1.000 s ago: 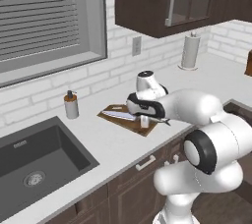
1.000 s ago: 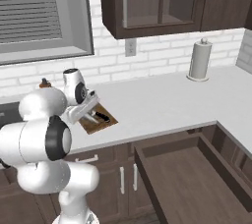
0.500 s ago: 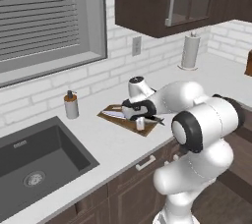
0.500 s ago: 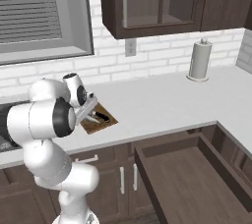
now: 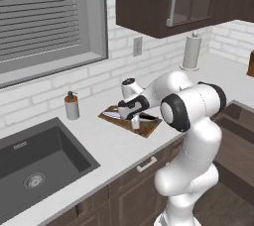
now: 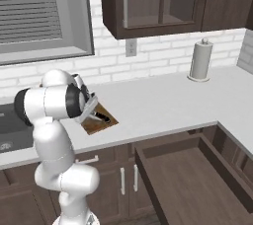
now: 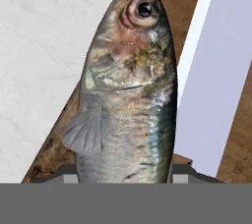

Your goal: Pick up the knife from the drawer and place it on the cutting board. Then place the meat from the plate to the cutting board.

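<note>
Now: fish carried over the board.

Left base view: two-finger gripper (image 5: 133, 119) low over mottled brown cutting board (image 5: 149, 127), likely for release. Right base view: wide dark drawer (image 6: 190, 182) stands open. Hand view: half-closed fingers clasp silvery fish (image 7: 128, 90) beside long silver-bladed knife (image 7: 216, 70) lying on the board.

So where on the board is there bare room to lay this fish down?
Crowded: the knife blade lies right beside the fish. Bare cutting board wood shows on the fish's other side, toward the white counter edge, and past the fish's head. Beyond the board, the counter toward the paper towel roll is open.
</note>
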You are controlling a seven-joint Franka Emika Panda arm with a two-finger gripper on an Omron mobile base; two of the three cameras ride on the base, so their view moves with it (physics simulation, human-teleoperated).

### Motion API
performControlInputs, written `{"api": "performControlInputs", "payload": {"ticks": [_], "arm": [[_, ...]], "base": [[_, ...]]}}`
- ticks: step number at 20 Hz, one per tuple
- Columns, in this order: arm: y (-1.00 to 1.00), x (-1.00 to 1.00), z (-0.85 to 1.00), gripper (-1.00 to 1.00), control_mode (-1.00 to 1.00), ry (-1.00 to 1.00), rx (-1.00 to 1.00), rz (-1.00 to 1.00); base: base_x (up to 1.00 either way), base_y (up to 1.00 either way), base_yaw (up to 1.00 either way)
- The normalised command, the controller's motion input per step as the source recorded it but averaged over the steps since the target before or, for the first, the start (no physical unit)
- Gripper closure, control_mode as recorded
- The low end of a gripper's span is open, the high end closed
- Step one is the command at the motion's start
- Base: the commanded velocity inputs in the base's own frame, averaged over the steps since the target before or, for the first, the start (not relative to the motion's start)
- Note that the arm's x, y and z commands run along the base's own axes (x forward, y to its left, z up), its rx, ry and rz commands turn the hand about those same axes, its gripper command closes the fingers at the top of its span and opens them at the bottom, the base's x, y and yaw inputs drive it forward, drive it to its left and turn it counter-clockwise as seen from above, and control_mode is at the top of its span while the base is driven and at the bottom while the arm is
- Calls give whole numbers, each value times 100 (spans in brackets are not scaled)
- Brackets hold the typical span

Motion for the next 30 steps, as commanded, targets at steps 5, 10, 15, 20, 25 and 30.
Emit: {"api": "performControlInputs", "payload": {"ticks": [5, 10, 15, 20, 25, 30], "arm": [[-3, 7, 0, -100, -100, 0, 0, 2], [0, -6, 2, -100, -100, -2, 0, 0], [-12, -45, 37, -100, -100, -25, 4, 0], [-50, -100, 100, -100, -100, -76, 16, 0], [-72, -100, 91, -100, -100, -81, 16, 0], [-100, -100, 99, -100, -100, -70, 13, 0]], "base": [[0, 0, 0], [0, 0, 0], [0, 0, 0], [0, 0, 0], [0, 0, 0], [0, 0, 0]]}}
